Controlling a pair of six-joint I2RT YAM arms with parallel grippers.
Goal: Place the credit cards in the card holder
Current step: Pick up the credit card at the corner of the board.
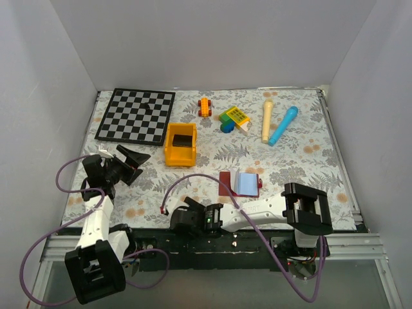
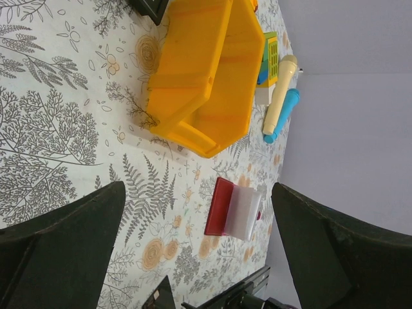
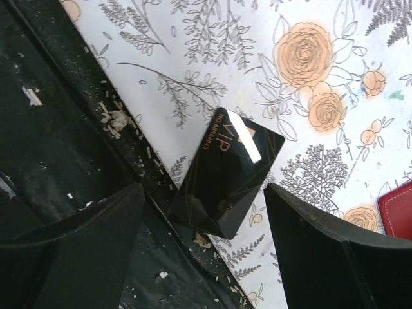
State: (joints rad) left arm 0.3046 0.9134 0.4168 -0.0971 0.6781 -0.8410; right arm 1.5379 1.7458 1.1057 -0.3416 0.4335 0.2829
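**No card filed yet, by the look of it.** A black credit card (image 3: 225, 170) marked VIP lies flat at the near edge of the desk (image 1: 290, 154), one end over the dark rail. To its right the maroon card holder (image 1: 239, 183) lies open with its pale blue pocket up and no card visible in it. Card and holder are near each other but apart. A dark shape inside the yellow bin (image 1: 172, 156), further back, may be another card, but it cannot be told. Both the pick-up and the insertion appear left to do.

The left hand (image 2: 198, 199) hovers over the desk's left side, fingers spread wide and holding nothing, aimed across toward the bin and the holder. The right arm doubles back from its base and reaches left along the near edge. The right hand (image 3: 203, 190) hangs above the card with its fingers spread to either side, not pinching it.
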